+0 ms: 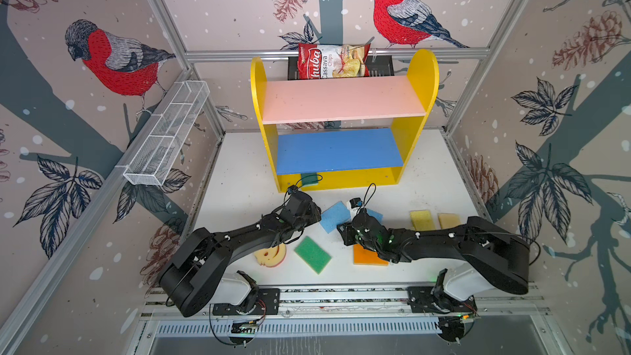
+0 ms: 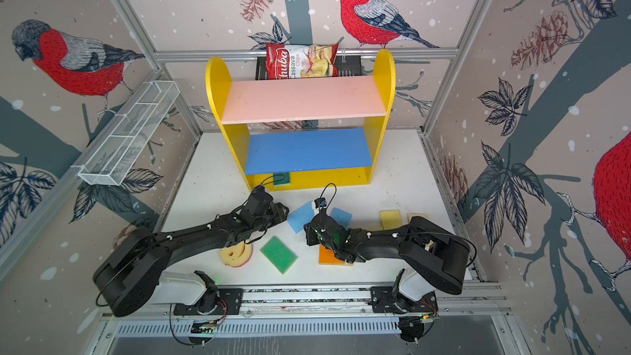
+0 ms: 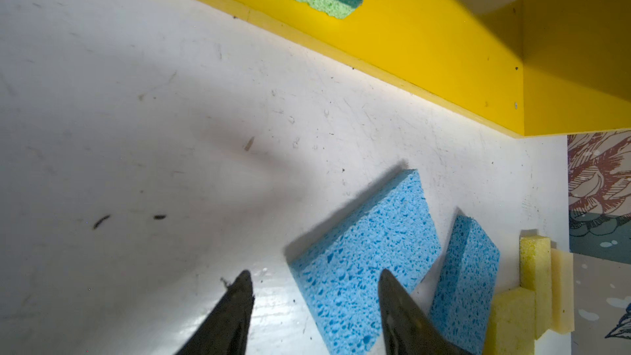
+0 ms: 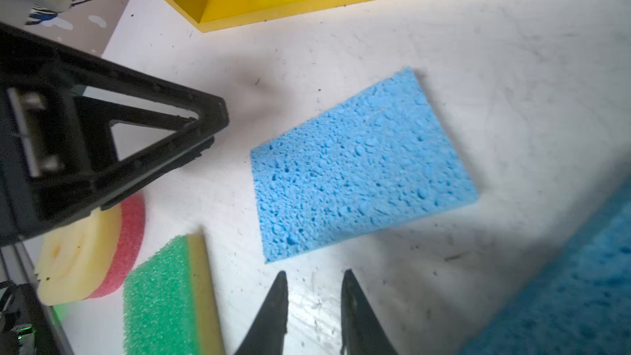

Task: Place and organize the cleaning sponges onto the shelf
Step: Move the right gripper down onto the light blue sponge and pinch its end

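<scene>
The shelf [image 1: 345, 100] has yellow sides, a pink top board and a blue middle board. One dark green sponge [image 1: 309, 179] lies on its yellow base. On the table lie a light blue sponge [image 1: 333, 216], another blue one [image 1: 375, 215], a yellow one [image 1: 420, 220], a tan one [image 1: 449, 220], a green one [image 1: 312, 254], an orange one [image 1: 367, 257] and a round smiley one [image 1: 271, 256]. My left gripper [image 3: 316, 276] is open, its fingers straddling a corner of the near blue sponge [image 3: 368, 251]. My right gripper [image 4: 314, 274] is open over bare table beside that sponge [image 4: 358, 165].
A red-white chips bag [image 1: 331, 61] sits in a black basket [image 1: 382, 64] behind the shelf. A white wire basket [image 1: 167, 134] hangs on the left wall. Both arms reach in from the front rail [image 1: 341, 297], with their grippers close together.
</scene>
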Motion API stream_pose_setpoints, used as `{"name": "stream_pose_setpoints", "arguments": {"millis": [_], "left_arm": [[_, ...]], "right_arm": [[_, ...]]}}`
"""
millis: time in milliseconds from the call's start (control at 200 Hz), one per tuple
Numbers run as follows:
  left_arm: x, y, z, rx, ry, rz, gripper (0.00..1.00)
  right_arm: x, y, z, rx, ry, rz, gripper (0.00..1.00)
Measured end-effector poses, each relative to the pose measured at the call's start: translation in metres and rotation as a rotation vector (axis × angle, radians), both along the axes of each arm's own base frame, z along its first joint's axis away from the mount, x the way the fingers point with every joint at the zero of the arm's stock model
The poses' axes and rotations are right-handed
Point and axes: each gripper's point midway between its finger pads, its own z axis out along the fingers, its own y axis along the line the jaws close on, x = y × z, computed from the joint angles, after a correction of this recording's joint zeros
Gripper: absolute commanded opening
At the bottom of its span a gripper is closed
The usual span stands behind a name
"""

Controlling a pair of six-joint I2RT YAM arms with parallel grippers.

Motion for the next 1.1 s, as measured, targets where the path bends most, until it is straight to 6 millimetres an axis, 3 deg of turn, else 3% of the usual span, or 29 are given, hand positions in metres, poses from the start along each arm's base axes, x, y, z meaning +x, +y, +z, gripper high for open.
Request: {"name": "stream_pose_setpoints", "arguments": {"millis": [120,200,285,400,730,931,1101], "left_arm": [[0.008,0.005,0.006,0.028,-0.023,0.037,0.08],[0.017,0.012,0.012,0.054,-0.041,0.068,0.02],[0.027,0.025,0.015,0.061,-0.047,0.117,0.03],[0.03,0.042,0.01,0.077,-0.043,0.148,0.13],[0.028,0.038,0.001,0.062,-0.015,0.128,0.13],[0.035,0.058,0.025,0.061,-0.074,0.196,0.15],[0.041,0.103,0.053,0.074,-0.159,0.322,0.38]], "right_arm": [[0.003,-0.006,-0.008,-0.018,0.016,-0.021,0.23],[0.01,-0.011,-0.016,-0.025,0.037,-0.054,0.23],[0.016,-0.012,-0.02,-0.025,0.05,-0.065,0.27],[0.017,-0.007,-0.023,-0.013,0.077,-0.049,0.3],[0.067,-0.009,-0.022,0.062,0.083,-0.125,0.37],[0.085,0.003,-0.012,0.079,0.067,-0.111,0.43],[0.076,0.007,-0.009,0.072,0.069,-0.086,0.56]]}}
